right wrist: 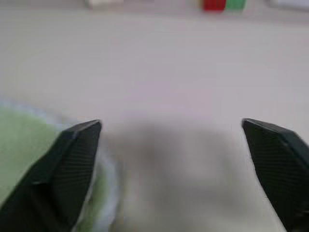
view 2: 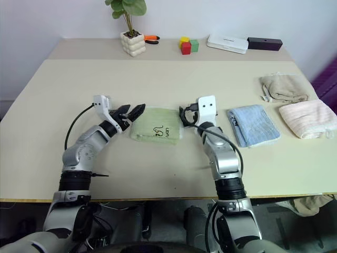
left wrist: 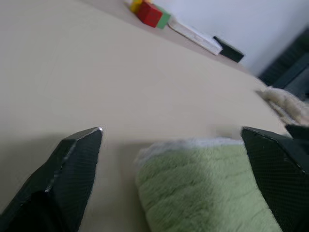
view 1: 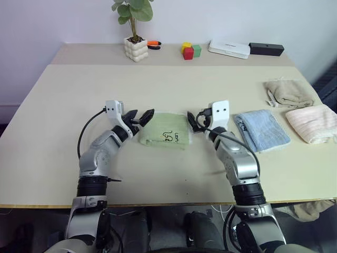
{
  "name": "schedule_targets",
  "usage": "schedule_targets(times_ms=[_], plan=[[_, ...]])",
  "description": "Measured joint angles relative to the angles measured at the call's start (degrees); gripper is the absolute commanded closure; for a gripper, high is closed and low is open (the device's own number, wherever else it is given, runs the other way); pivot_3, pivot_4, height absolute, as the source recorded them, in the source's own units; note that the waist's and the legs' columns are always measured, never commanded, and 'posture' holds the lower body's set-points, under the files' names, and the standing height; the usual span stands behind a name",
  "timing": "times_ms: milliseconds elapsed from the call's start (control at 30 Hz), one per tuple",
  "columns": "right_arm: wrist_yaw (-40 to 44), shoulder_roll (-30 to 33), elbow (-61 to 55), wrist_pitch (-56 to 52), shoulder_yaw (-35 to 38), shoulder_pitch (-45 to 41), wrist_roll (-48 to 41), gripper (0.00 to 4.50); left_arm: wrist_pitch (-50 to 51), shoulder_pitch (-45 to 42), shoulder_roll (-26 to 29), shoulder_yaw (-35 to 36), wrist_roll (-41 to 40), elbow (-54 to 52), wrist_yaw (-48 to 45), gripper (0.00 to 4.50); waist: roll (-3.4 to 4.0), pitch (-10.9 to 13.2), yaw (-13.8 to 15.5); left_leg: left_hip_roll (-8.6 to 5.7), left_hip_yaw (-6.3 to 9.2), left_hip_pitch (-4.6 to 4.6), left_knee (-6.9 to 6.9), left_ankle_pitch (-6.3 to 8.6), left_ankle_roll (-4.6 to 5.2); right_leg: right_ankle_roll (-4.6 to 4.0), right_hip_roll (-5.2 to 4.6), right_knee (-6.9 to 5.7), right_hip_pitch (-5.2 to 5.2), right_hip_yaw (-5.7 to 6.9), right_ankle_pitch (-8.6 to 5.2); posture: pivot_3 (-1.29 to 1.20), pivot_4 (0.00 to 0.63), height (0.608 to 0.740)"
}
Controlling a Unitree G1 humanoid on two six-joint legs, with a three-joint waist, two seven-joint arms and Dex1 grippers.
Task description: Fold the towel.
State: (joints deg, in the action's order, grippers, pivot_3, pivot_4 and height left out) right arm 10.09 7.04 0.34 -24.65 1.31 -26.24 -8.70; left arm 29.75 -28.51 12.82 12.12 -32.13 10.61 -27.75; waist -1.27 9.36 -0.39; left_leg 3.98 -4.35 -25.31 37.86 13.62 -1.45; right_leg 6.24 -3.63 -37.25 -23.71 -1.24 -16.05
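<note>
Green terry towel (view 1: 164, 130), folded rectangle, fluffy

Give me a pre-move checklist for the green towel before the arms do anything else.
1. Left gripper open and off the cloth: ok, jaws wide at the left edge of the green towel.
2. Right gripper open: ok, empty at the towel's right edge.
3. Towel folded into a compact rectangle: ok.
4. Fold layers aligned underneath: cannot tell.
5. Blue folded towel apart from the green one: ok.
6. Table bare ahead of the towel: ok.
</note>
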Motion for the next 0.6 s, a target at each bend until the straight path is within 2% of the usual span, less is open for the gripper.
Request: schedule_targets(times_ms=[133, 267, 433, 600], plan=[[5.6, 3.4, -3.5, -0.9, 1.5, -1.4, -3.9, 0.02, 2.6, -1.4, 4.5, 2.0, -2.5, -2.1, -1.8, 0.0, 0.0, 0.0, -0.4, 0.0, 0.0, 0.02, -0.05, 0.0, 0.0, 0.01, 0.0, 0.01, 0.0, 0.0, 0.0, 0.0, 0.15, 0.735], [11.7, 6.7, -4.2, -2.4, 1.9, -2.0, -7.5, 0.02, 11.1, -1.6, 9.1, 6.0, -8.6, -1.9, -3.6, 0.0, 0.0, 0.0, -0.5, 0.0, 0.0, 0.02, -0.08, 0.0, 0.0, 0.01, 0.0, 0.01, -0.02, 0.0, -0.01, 0.0, 0.15, 0.735], [27.7, 15.8, -11.9, -4.6, 0.3, -0.9, -15.4, 0.02, 30.8, -1.5, 16.0, 10.6, -17.9, 1.5, -4.0, 0.0, 0.02, 0.1, -0.3, 0.0, 0.01, 0.01, -0.12, 0.0, 0.0, 0.04, -0.02, 0.01, -0.04, 0.01, -0.02, 0.0, 0.15, 0.735], [38.3, 22.0, -16.6, -6.1, 0.0, 2.1, -21.6, 0.02, 45.6, -1.6, 17.0, 13.3, -24.2, 7.4, -4.6, 0.0, -0.03, 0.1, -0.3, 0.0, 0.01, 0.04, -0.09, 0.0, 0.0, 0.03, -0.02, 0.01, 0.0, 0.03, -0.03, 0.0, 0.15, 0.735]])
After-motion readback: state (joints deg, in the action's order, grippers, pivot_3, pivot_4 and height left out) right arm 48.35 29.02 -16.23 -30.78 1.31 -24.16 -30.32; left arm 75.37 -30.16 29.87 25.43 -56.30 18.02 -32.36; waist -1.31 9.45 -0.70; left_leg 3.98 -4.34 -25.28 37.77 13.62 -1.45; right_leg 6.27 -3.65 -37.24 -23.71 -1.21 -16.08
